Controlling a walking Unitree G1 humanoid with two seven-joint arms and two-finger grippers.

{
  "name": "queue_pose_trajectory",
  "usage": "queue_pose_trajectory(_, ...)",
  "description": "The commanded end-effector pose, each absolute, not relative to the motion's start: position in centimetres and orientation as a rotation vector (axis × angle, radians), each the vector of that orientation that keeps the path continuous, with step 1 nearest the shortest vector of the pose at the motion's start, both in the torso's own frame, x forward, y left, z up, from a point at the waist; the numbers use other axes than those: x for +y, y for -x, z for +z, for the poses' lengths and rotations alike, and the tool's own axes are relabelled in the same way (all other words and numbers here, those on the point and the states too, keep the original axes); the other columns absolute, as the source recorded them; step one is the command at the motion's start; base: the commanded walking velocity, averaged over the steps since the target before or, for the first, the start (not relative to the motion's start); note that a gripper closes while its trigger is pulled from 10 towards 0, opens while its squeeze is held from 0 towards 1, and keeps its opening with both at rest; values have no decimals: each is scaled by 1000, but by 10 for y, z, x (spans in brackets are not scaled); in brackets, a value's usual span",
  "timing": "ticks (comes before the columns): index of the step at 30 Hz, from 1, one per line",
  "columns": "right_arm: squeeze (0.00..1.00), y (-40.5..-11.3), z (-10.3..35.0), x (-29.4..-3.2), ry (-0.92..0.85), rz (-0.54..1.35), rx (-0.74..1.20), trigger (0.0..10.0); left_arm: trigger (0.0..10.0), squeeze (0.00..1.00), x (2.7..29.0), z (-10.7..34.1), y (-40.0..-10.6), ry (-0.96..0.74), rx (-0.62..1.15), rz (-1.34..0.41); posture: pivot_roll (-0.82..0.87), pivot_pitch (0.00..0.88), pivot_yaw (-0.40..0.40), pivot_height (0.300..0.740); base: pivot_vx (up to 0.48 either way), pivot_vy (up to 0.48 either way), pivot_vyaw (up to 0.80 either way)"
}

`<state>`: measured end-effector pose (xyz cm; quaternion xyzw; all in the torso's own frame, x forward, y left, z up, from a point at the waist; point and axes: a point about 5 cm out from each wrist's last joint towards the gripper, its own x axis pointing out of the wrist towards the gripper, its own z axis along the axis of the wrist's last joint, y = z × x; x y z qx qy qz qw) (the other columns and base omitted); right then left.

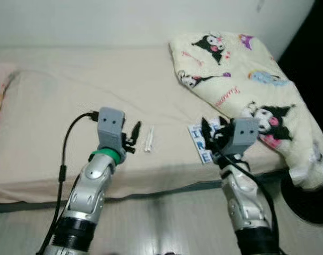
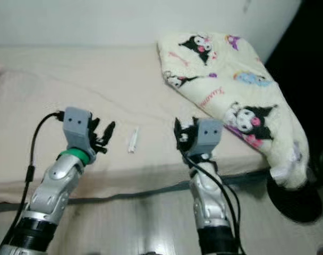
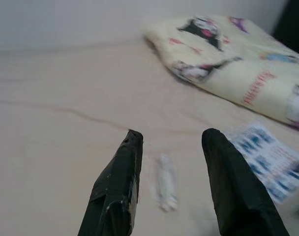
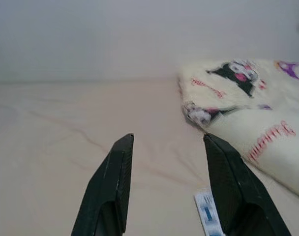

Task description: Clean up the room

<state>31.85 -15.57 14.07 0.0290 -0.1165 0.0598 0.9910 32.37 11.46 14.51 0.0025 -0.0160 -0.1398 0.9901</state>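
Left wrist view looks along two black fingers (image 3: 115, 196) spread wide, with a small white wrapper (image 3: 165, 183) lying on the bed sheet (image 3: 56, 147) just ahead and between them. From the head views, that wrapper (image 1: 149, 139) sits near the front edge of the bed, just beside the left gripper (image 1: 134, 135) and not touching it. It looks like a thin, crinkly packet: very light, soft, flat to the sheet, probably apt to slide or fold, so a pinch across its narrow middle seems the best hold. A blue and white printed leaflet (image 1: 200, 142) lies at the bed's edge, partly hidden behind the right gripper (image 1: 214, 133); it also looks light and limp, and may need lifting by a free edge. A cartoon blanket (image 1: 246, 85) is heaped at the right end of the bed. Both silver arms reach forward and up from below the mattress edge, wrists raised, fingers pointing across the bed toward the wall. The right gripper's fingers (image 4: 115, 187) are likewise spread wide and hold nothing, hovering above the leaflet's corner (image 4: 207, 215).
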Motion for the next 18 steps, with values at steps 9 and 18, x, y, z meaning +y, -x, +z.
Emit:
queue_pose_trajectory(9, 0, -317, 137, -153, -70, 124, -222, 10000, 10000, 0, 118, 140, -324, 5, -7, -260, 1, 48, 28, 726, 275, 0, 0)
queue_pose_trajectory(18, 0, -317, 137, -153, -70, 127, -220, 10000, 10000, 0, 120, 140, -323, 8, -5, -263, 1, 45, 31, 726, 0, 0, 0)
